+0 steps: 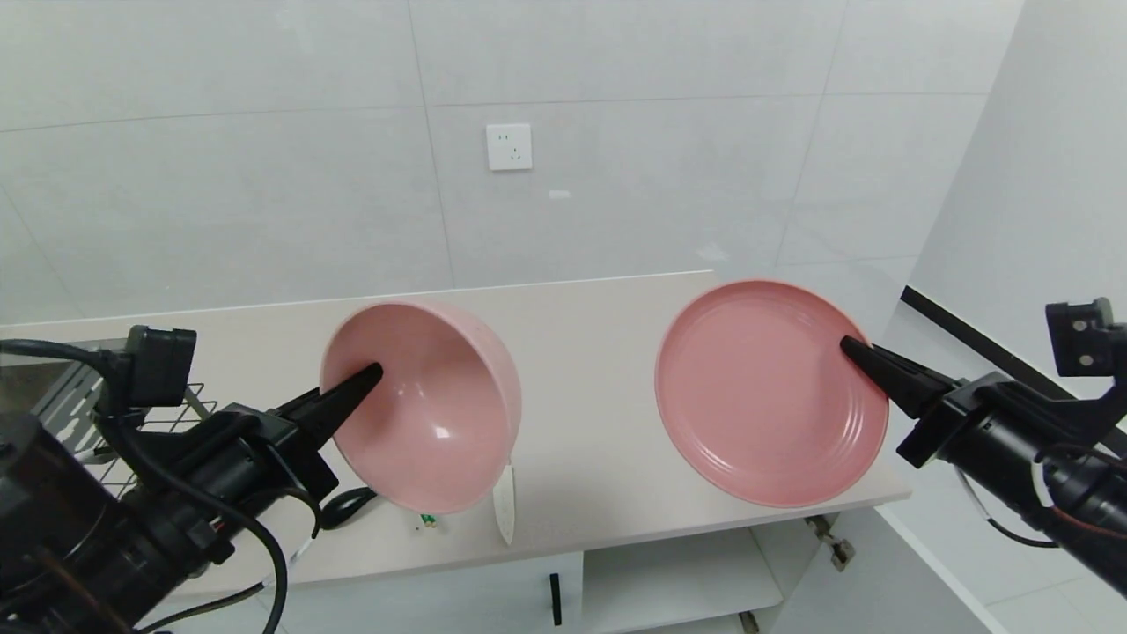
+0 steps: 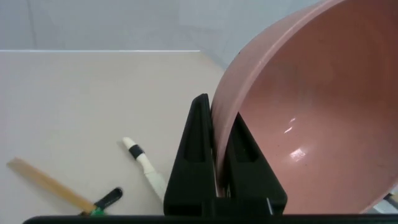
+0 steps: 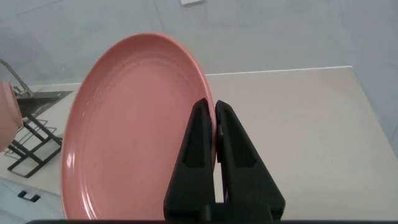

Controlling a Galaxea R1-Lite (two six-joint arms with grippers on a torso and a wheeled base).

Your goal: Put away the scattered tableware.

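Left gripper [image 1: 374, 370]: fingers pinched on the rim of the deep round pink bowl [image 1: 431, 414], one inside the wall and one outside. The bowl is held tipped on its side, apparently lifted clear of the pale beige table [image 1: 599, 352], with its opening turned toward the head camera

Right gripper [image 1: 850, 345]: fingers pressed together on the rim of the flat round pink plate [image 1: 766, 392]. The plate is held on edge, near upright, above the right end of the table

Key relation: the black wire rack [image 3: 31, 146] stands on the table's left end, close to the left arm. It is judged the likely destination. The bowl is therefore the nearer piece; the plate is well apart from the rack and would have to be carried across the table. Whether the rack has slots for an upright plate cannot be told

On the table below the bowl a white-handled utensil [image 1: 504, 511] is seen, and near it a pale wooden stick [image 2: 46, 183]

Room: white tiled wall, white wall socket [image 1: 509, 146]
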